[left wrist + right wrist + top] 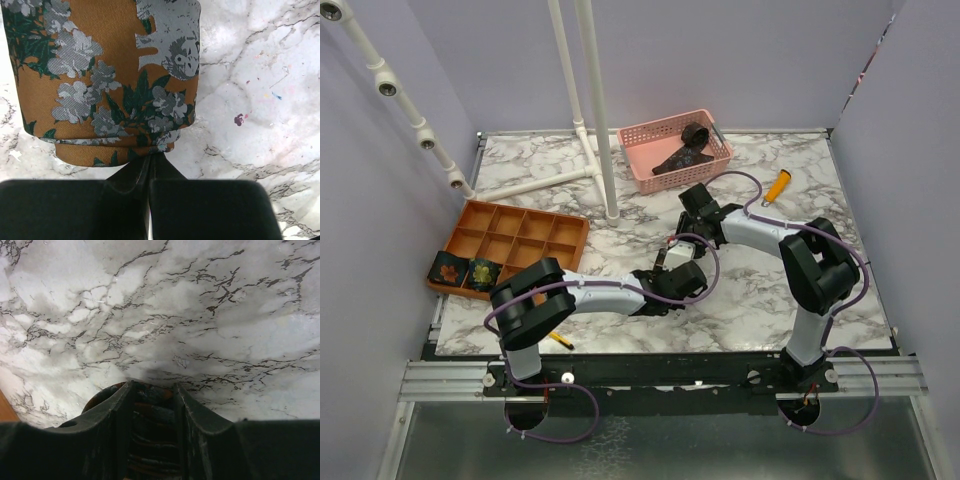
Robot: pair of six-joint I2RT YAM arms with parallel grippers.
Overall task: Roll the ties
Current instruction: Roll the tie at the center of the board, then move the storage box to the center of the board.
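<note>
This is a robotics lab test cell. A left arm (605,293) and a right arm (765,232) are bolted side by side to an aluminium rail (660,378) at the near edge of a marble-patterned counter (750,310). Plain lavender walls (740,60) box the counter in on three sides. A white pipe frame (595,110) stands toward its far edge, and purple cables (558,440) loop from the arms.

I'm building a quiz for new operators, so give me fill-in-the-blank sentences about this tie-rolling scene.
The two rolled ties sit in the ___ tray. The left claw is ___ on the brown floral tie. The loose dark ties lie in the ___ basket. The right claw is part open around a tie coil over the ___-patterned table.
Missing: orange; shut; pink; marble.
</note>
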